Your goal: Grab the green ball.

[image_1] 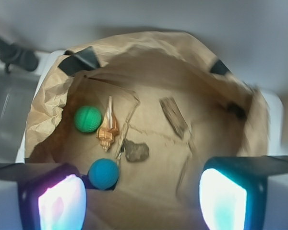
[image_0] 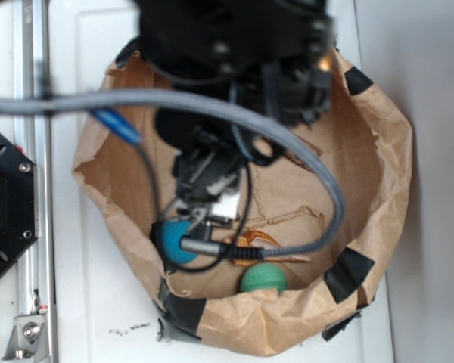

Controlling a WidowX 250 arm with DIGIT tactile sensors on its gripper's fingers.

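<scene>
The green ball (image_1: 88, 119) lies free on the floor of the brown paper bag (image_1: 48, 103), close to the bag's wall, just beside a tan spiral shell (image_1: 108, 129) and apart from the teal-blue ball (image_1: 103, 173); being round, it has no long axis and points no way in particular. The fingers (image_1: 62, 201) stand spread apart and hold nothing, hanging above the bag with the teal-blue ball nearer to them than the green one. As I judge it, the grab is not yet done: the gripper (image_1: 143, 196) must line up over the green ball, descend and clench.
</scene>
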